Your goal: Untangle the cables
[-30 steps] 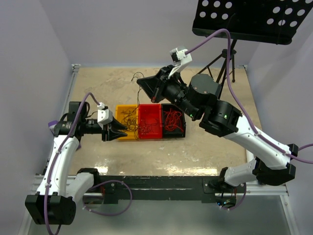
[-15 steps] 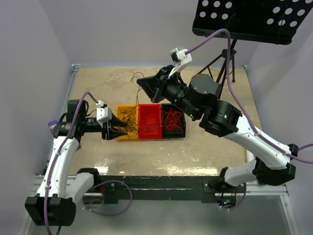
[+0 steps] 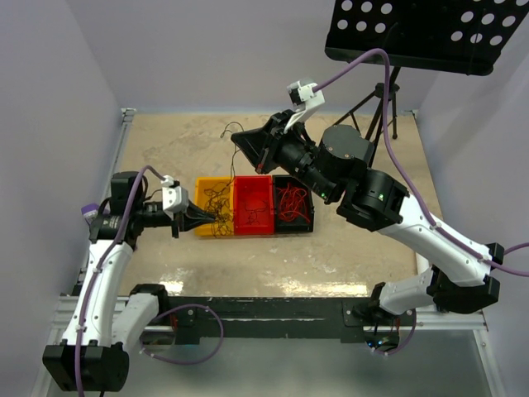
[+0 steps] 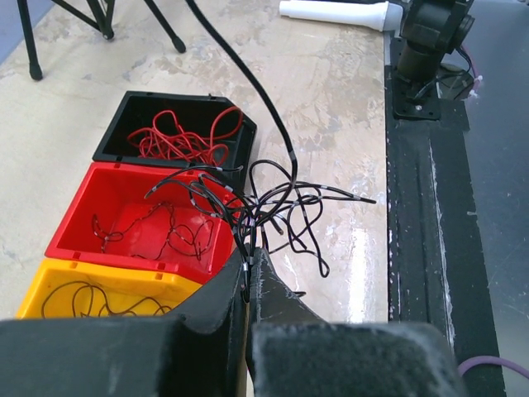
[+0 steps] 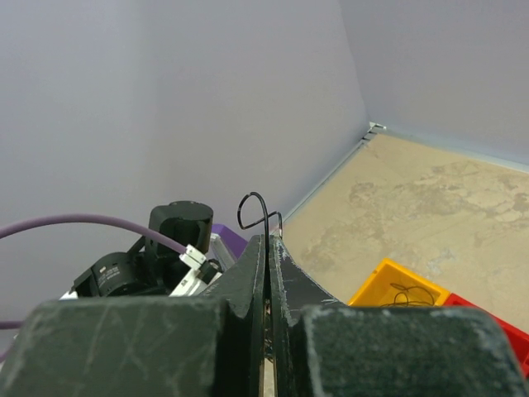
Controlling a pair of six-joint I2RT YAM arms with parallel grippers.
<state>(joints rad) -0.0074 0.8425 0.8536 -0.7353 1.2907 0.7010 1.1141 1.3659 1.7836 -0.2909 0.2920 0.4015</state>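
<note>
A tangle of thin black cables (image 4: 273,203) hangs over the yellow bin, and my left gripper (image 4: 250,253) is shut on its lower strands. From above, the left gripper (image 3: 211,222) sits at the left edge of the yellow bin (image 3: 207,192). One black cable (image 4: 248,74) runs up from the tangle toward the right arm. My right gripper (image 3: 237,137) is raised over the table's far side, shut on a black cable whose loop (image 5: 252,207) sticks out past the tips (image 5: 266,238). Red cables (image 4: 182,141) lie in the black bin (image 3: 293,203).
Loose black wires lie in the yellow bin (image 4: 83,289) and the red bin (image 3: 252,207). A music stand tripod (image 3: 376,107) stands at the back right under its perforated black plate (image 3: 421,29). A dark rail (image 3: 273,310) runs along the table's near edge.
My left gripper shut on the black tangle and rose slightly. The right arm has stayed still with its cable.
</note>
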